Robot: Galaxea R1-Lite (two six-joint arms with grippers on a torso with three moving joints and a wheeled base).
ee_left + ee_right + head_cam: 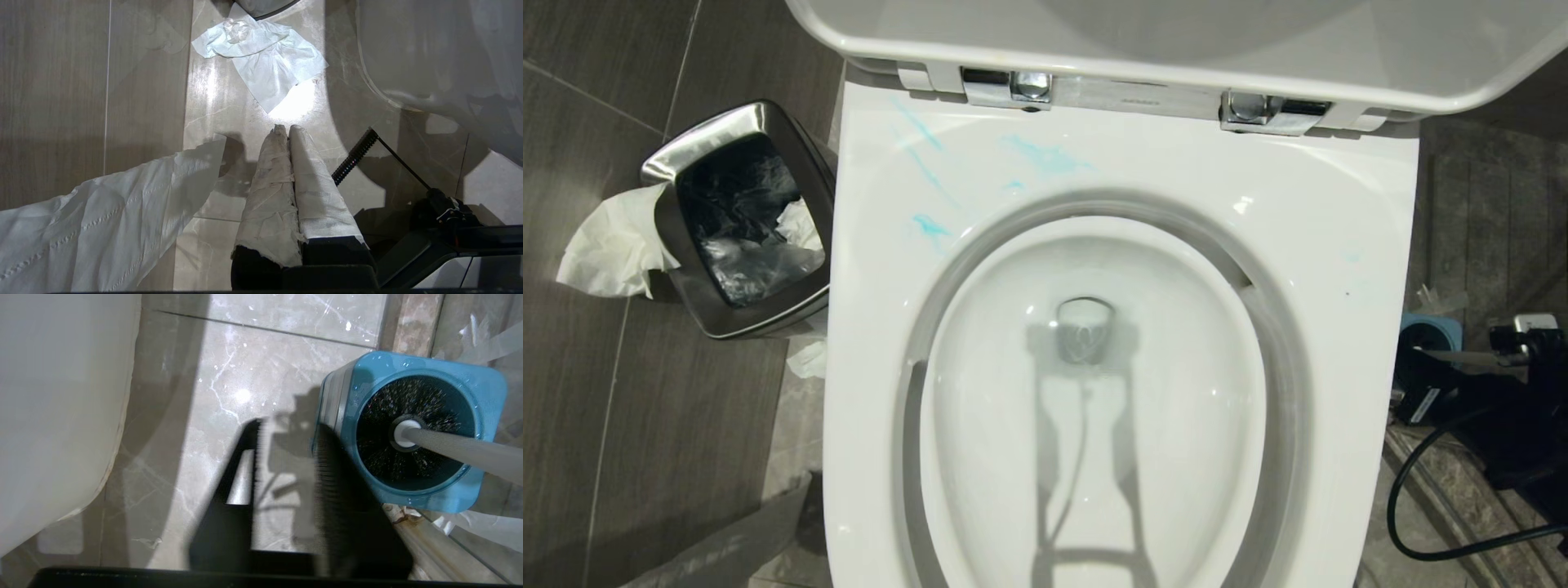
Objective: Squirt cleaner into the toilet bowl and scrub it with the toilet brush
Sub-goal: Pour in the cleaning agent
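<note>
- Toilet bowl (1094, 392): 1 white basin with 1 round drain, nearest the head camera, seat lid raised behind it.
- Cleaner (1045, 155): several turquoise streaks on the bowl's rear rim, toward its left corner.
- Toilet brush (412, 433): 1, bristle head seated in 1 blue holder (347, 392) on the floor by the bowl's right side.
- Right gripper (286, 465): fingers parted, empty, just beside the holder.
- Left gripper (288, 132): wrapped fingers pressed together, empty, above the floor.
- Steel bin (743, 220): 1, off the bowl's left rear corner.

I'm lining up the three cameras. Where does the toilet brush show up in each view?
Head view: the toilet brush is not clearly visible; only its blue holder peeks out beside the toilet bowl, at the right edge.
Left wrist view: not in it.
Right wrist view: toilet brush stands in the holder, upper right, handle running off the right edge.
Shared landmark: the toilet bowl's white side.
</note>
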